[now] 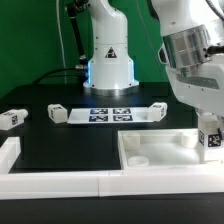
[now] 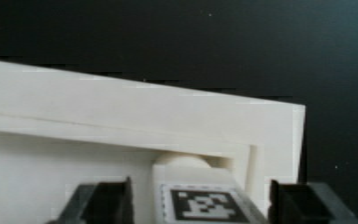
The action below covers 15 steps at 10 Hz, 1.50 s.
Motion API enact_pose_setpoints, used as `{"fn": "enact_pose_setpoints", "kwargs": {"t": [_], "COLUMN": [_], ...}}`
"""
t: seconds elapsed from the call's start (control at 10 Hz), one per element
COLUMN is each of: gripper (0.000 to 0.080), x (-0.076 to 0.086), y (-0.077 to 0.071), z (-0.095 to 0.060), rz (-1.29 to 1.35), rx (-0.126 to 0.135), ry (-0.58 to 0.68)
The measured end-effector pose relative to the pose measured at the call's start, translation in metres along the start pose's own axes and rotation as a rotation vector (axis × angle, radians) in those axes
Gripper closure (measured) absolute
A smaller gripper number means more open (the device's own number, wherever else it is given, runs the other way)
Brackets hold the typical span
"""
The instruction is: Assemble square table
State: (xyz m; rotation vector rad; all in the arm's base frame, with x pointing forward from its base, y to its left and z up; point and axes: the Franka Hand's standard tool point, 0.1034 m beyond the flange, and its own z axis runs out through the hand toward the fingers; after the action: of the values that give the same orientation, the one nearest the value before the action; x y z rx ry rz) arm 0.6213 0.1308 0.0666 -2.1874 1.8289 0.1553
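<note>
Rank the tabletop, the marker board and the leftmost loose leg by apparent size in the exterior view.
1. Tabletop, clearly largest, though it lies nearest the camera, which enlarges it.
2. Marker board.
3. Leftmost leg, smallest.

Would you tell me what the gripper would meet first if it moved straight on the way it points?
Probably the leg between its fingers, then the slab beneath.

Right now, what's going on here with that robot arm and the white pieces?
The arm's gripper is down at a corner of the square tabletop, its jaws either side of a tagged white leg standing there. A gap shows on each side, so the leg looks unclamped. Three more legs lie loose on the black table, two of them beside the marker board.
</note>
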Motion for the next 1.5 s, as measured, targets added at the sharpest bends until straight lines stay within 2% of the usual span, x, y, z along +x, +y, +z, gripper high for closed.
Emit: {"fn": "enact_pose_setpoints", "kwargs": {"t": [0.1, 0.2, 0.3, 0.4, 0.7, 0.8, 0.9, 1.0, 1.2, 1.3, 1.4, 1.5], "gripper": [0.0249, 0.0249, 0.0171, 0.0154, 0.015, 0.015, 0.015, 0.015, 0.0165, 0.0339, 0.0339, 0.0505], "x": [0.0, -0.001, -0.002, -0.002, -0.001, 0.003, 0.013, 0.011, 0.011, 0.01, 0.01, 0.012], "y": [0.0, -0.001, -0.004, -0.005, -0.004, -0.003, -0.003, -0.004, -0.003, -0.003, -0.003, -0.002], "z": [0.0, -0.002, -0.006, -0.007, -0.005, -0.006, -0.009, -0.009, -0.008, -0.008, -0.008, -0.008], "rz": [-0.055, -0.241, -0.467, -0.632, -0.808, -0.954, -1.121, -1.142, -1.12, -1.07, -1.001, -0.932], "rx": [-0.001, -0.024, -0.053, -0.06, -0.062, -0.076, -0.103, -0.115, -0.113, -0.111, -0.108, -0.106], "ry": [0.001, 0.011, 0.019, 0.024, 0.018, 0.017, 0.026, 0.039, 0.038, 0.039, 0.041, 0.044]}}
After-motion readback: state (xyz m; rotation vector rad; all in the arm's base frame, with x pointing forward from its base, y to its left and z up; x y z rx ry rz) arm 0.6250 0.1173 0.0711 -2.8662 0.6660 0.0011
